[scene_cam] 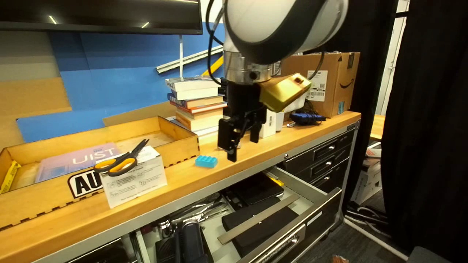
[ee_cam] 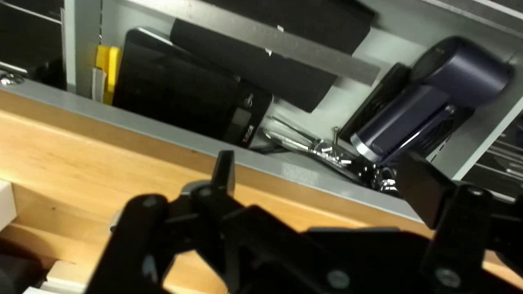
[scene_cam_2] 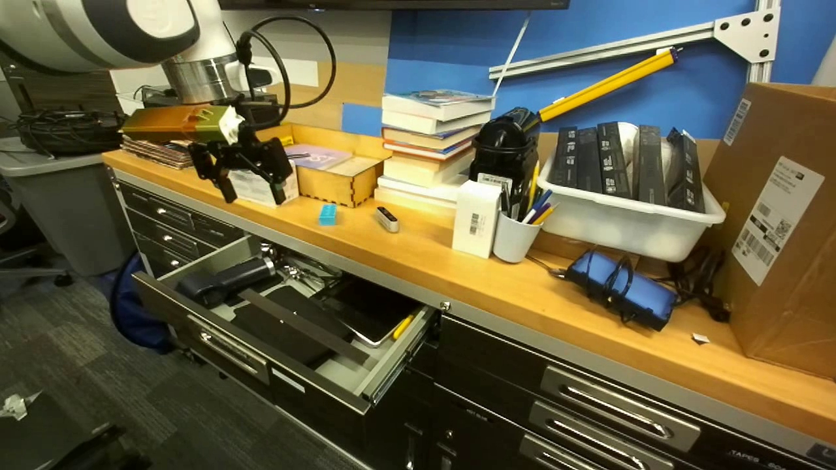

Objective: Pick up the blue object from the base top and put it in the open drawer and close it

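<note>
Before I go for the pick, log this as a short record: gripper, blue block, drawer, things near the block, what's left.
gripper: open, holding nothing
blue block: on the wooden workbench top, apart from the gripper; not seen in the wrist view
drawer: pulled open; inside, a long strip, dark flat items and a dark blue device
near block: wooden tray; small grey-and-black device
left to do: pick, place, close drawer

Books [scene_cam: 199,108] stacked. Scissors [scene_cam: 128,157] on white box [scene_cam: 137,182]. Dark cables [scene_cam_2: 70,132], probably.
</note>
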{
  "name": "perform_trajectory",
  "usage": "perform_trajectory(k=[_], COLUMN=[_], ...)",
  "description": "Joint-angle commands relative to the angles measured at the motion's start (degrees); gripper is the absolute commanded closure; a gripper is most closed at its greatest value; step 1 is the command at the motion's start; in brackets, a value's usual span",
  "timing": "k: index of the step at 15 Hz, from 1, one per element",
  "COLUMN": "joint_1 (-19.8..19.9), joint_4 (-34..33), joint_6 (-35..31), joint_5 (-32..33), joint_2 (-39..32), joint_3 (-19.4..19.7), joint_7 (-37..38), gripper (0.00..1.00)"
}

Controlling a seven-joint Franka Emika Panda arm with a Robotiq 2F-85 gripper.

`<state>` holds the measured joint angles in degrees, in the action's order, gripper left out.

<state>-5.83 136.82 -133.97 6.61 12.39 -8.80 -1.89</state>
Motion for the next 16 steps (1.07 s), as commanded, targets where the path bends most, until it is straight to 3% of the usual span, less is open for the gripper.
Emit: perform_trajectory(k=[1, 6, 12, 16], joint_1=[0.60, -0.73, -0.06, 0.04], joint_4=[-9.88, -16.73, -19.05, -20.80], joint_6=[-6.31, -8.52, -13.32, -14.75], joint_5=[5.29, 7.70, 3.54, -0.01], joint_2=[-12.17, -21.40, -26.31, -28.85], joint_3=[-1.45, 1.19, 4.11, 3.88], joint_7=[9.43, 12.48, 11.01, 9.08], gripper=[0.00, 0.00, 0.00, 0.00])
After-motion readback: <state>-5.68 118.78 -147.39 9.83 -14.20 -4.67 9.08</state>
